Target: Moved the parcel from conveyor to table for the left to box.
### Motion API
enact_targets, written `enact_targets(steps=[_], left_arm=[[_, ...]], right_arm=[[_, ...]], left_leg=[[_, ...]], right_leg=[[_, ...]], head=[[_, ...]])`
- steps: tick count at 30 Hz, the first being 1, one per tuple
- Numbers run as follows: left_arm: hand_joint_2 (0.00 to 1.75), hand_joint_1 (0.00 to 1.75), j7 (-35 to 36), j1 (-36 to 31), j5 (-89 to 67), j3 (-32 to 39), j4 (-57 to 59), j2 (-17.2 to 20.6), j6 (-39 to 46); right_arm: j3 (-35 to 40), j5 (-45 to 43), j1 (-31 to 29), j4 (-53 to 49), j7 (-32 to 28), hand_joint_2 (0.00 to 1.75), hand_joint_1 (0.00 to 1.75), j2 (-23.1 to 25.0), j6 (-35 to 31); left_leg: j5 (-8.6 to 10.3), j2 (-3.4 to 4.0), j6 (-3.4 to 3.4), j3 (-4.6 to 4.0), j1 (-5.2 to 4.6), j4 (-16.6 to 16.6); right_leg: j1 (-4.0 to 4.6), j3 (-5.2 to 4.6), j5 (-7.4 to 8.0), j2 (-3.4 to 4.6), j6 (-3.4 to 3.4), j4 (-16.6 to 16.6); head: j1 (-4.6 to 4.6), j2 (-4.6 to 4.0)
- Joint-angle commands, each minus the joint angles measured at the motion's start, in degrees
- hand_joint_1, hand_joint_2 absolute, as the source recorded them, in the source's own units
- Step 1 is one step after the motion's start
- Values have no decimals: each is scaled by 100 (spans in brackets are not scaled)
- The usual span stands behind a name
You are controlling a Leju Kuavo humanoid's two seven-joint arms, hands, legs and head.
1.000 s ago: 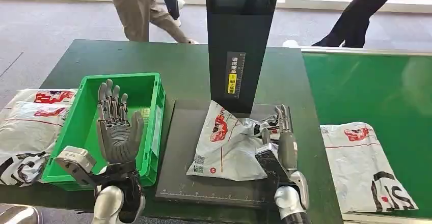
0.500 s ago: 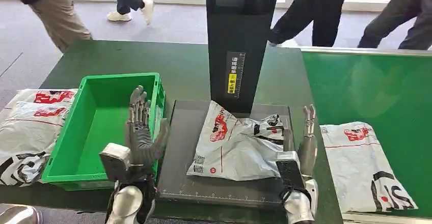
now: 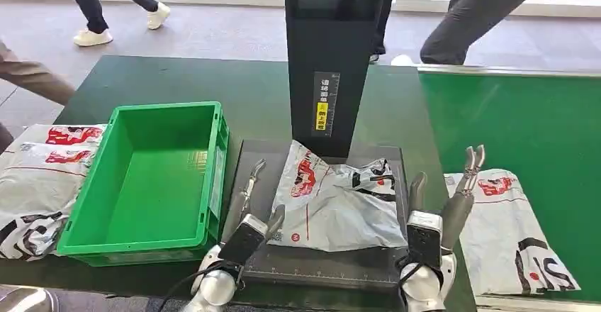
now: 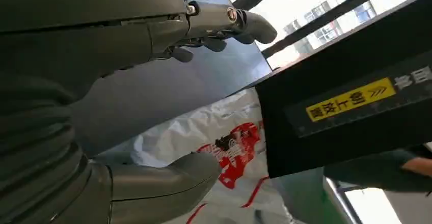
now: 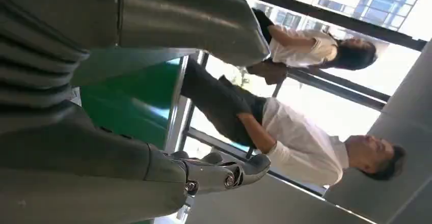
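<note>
A crumpled white parcel with red and black print lies on the dark scale plate at the foot of the black scanner column; the left wrist view shows the parcel close up. My left hand hovers low at the parcel's left edge, fingers straight and apart, holding nothing. At the plate's right edge my right hand stands raised, fingers spread, also holding nothing. A second parcel lies on the green conveyor at the right.
An empty green crate sits left of the plate. More white parcels lie beyond it at the table's left edge. People walk past behind the table; two people appear in the right wrist view.
My left hand moved right from over the crate and dropped low beside the parcel. My right hand drew away from the parcel to the right, still open.
</note>
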Motion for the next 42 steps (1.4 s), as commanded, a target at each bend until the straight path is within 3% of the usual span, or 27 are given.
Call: enact_targets(steps=[1, 10, 15, 22, 26, 27, 28, 29, 30, 42], left_arm=[[175, 0, 247, -1010, -268, -607, 1430, -407, 174], [175, 0, 578, -1193, -723, -838, 1873, -407, 294], [175, 0, 1533, -1428, -2017, -1283, 2564, -407, 986], [175, 0, 1589, -1440, -2098, -1371, 2642, -407, 940], [175, 0, 1972, -1496, -2547, -1568, 2893, -407, 962], [175, 7, 2070, -1520, -2645, -1617, 2973, -407, 964], [175, 93, 2147, -1542, -2727, -1658, 3031, -407, 967], [175, 155, 2168, -1562, -2756, -1714, 3081, -407, 912], [175, 175, 2166, -1568, -2765, -1743, 3110, -407, 892], [175, 175, 2285, -1612, -2867, -1861, 3192, -407, 895]], right_arm=[[300, -14, -210, 143, 13, 175, 0, -318, 29], [301, 24, -246, 189, 13, 175, 0, -296, 64], [336, 38, -307, 271, 13, 175, 0, -276, 62], [340, 37, -319, 283, 13, 175, 0, -275, 72], [363, 31, -292, 264, 13, 175, 0, -296, 61], [375, 27, -281, 248, 13, 175, 0, -302, 53], [377, 25, -271, 238, 13, 175, 0, -306, 44], [377, 24, -264, 224, 13, 175, 0, -315, 39], [371, 24, -264, 220, 13, 175, 0, -317, 43], [332, 40, -234, 192, 13, 175, 0, -311, 35]], left_leg=[[6, -28, 3, -3, -2, 0], [4, -14, 2, -5, -1, 2], [3, -13, 2, 1, 0, 0], [0, -7, 3, 7, -2, -3], [1, -15, 4, 12, -2, -6], [0, -14, 3, 6, 0, -2], [1, -13, 3, 18, -4, -11], [0, -12, 3, 9, -1, -3], [1, -13, 3, 13, -1, -7], [0, -11, 4, 29, -4, -15]], right_leg=[[-1, 9, -3, -31, 0, -3], [0, 8, 0, -18, 0, 0], [1, 15, 1, -16, 1, -2], [0, 22, 1, -12, 2, -6], [0, 30, -1, -18, 0, -9], [2, 24, 1, -14, 1, -6], [-2, 34, 0, -15, 0, -13], [1, 26, 0, -13, 1, -6], [1, 31, 1, -15, 1, -11], [-1, 50, 3, -12, 0, -18]], head=[[0, 0], [2, 0], [0, 2], [0, 2], [0, 2], [0, 0], [0, 2], [0, 0], [0, 2], [0, 2]])
